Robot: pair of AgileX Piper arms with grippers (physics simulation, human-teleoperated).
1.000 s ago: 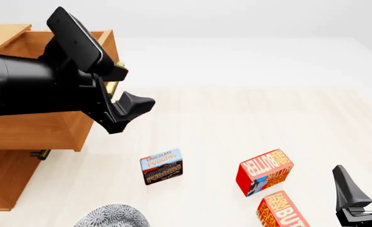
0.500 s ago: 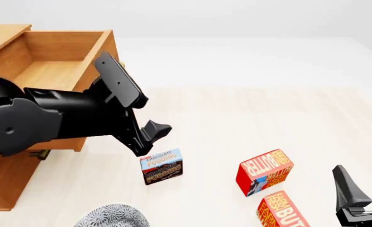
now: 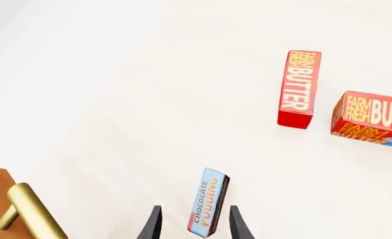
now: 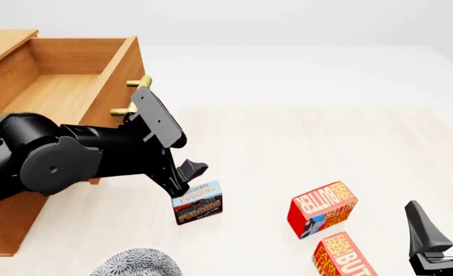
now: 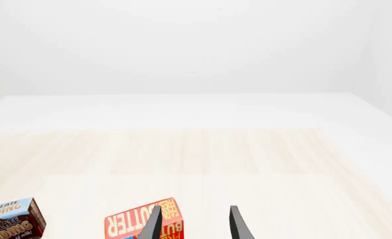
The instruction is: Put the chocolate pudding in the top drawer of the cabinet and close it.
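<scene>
The chocolate pudding (image 4: pixel 198 202), a small box with a light blue top and brown bottom, stands on edge on the table in front of the cabinet (image 4: pixel 3 213). My left gripper (image 4: pixel 187 179) hangs just above its upper left corner. In the left wrist view the open fingers (image 3: pixel 154 225) straddle the near end of the chocolate pudding (image 3: pixel 207 201) without squeezing it. The top drawer (image 4: pixel 65 86) is pulled out and shows nothing inside; its brass handle (image 3: pixel 33 213) shows in the left wrist view. My right gripper (image 4: pixel 444 225) stands open at the near right.
Two red butter boxes (image 4: pixel 322 208) (image 4: pixel 343 256) lie right of the pudding, the nearer one (image 5: pixel 134 224) just left of the right fingers. A grey patterned round object (image 4: pixel 138 263) sits at the front edge, below the pudding.
My left arm has swung down from the drawer's front to the pudding, uncovering the open drawer. The right arm and the boxes have not moved.
</scene>
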